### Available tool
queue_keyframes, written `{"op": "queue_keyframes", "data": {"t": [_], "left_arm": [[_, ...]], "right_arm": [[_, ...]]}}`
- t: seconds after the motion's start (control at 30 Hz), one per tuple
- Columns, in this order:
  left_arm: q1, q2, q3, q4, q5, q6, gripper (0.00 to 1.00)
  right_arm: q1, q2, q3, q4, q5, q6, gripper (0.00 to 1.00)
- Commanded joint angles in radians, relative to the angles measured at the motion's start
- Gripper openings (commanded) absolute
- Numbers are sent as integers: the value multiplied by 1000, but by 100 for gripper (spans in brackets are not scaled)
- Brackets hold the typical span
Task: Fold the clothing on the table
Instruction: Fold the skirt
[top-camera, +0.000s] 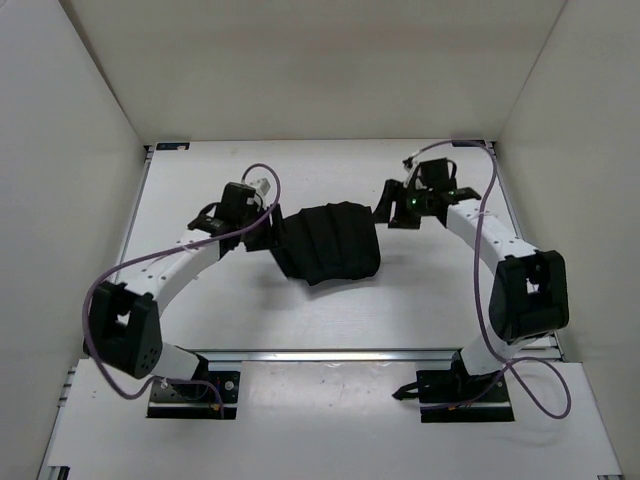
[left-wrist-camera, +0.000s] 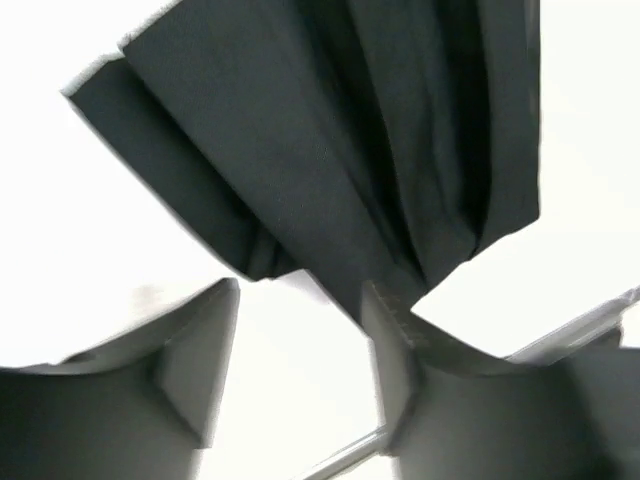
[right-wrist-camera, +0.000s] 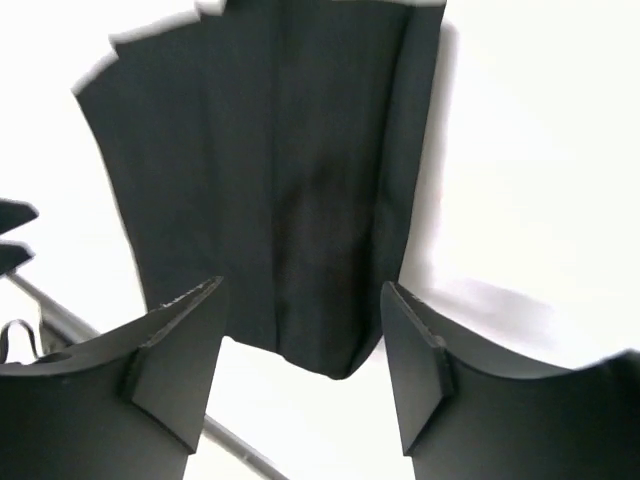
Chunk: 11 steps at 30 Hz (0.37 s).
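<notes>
The shirt (top-camera: 328, 255) is a folded bundle mid-frame on my desk (top-camera: 300, 320); left end effector (left-wrist-camera: 300, 290) and right end effector (right-wrist-camera: 302, 287) both wide, empty. Nearly done, I reckon.

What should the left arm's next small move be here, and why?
Probably ease the left gripper straight back from the clothing. The garment already lies in a compact folded bundle on the table; both it and the right gripper stand open, holding nothing. A fabric corner lies by the left gripper's finger, so a sideways sweep might pull the fold apart.
</notes>
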Motion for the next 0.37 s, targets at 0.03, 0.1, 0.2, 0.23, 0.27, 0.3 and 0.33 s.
{"op": "queue_keyframes", "data": {"t": [0.03,0.1,0.2,0.23,0.27,0.3,0.33], "left_arm": [[25,-137,106,-244,-156,163,83],[29,-147,133,-337,-236,206,90],[43,-170,100,-385,-293,241,99],[55,-188,71,-387,-285,231,99],[58,-205,57,-384,-278,226,99],[66,-211,34,-388,-270,219,99],[61,-222,17,-397,-270,211,99]], "right_arm": [[4,-98,149,-216,109,-110,62],[23,-128,128,-220,171,-141,64],[18,-165,46,-209,183,-144,58],[12,-168,42,-200,173,-142,46],[12,-165,16,-195,173,-139,41],[11,-168,-3,-190,162,-141,38],[18,-167,-10,-190,160,-139,43]]}}
